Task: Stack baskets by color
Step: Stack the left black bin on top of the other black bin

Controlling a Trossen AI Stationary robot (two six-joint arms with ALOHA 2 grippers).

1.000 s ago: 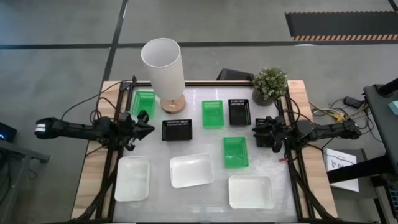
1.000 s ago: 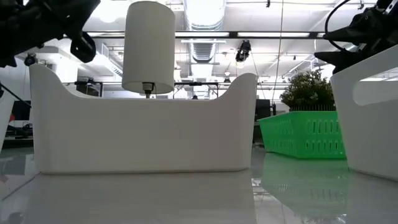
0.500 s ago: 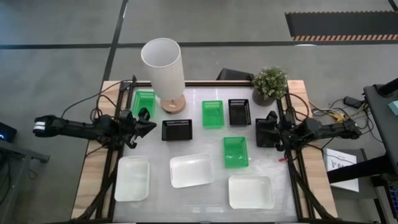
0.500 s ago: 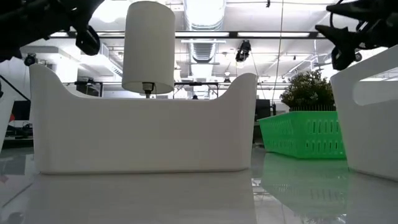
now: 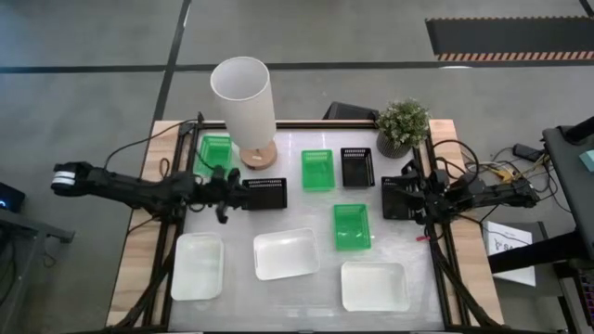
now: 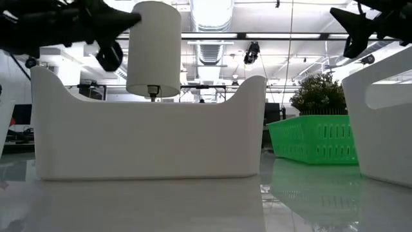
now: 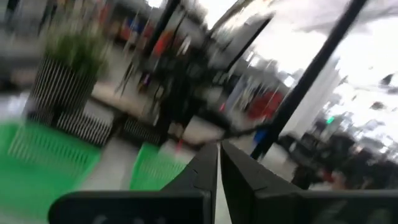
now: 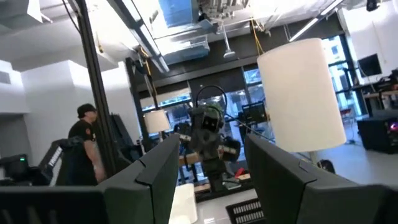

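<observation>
Two arms frame the table, and we read across from the left, taking the lamp [image 5: 242, 109] as our landmark. Beside the lamp's base on its left sits a green basket [image 5: 214, 151]. In front of the base, the left gripper [image 5: 232, 188] has slid rightward over the last second and now hovers at the left end of the black basket [image 5: 264, 193], its fingers [image 7: 211, 167] clenched together and holding nothing. We judge it is lining up on that black basket, yet it must release before it can grasp. Right of the lamp lie a second green basket [image 5: 316, 170] and another black basket [image 5: 357, 166]; nearer us, a third green basket [image 5: 352, 226] and three white baskets [image 5: 287, 253]. Farthest right of the lamp, the right gripper [image 5: 391, 198] waits, partly open and empty. No stacking has begun.
</observation>
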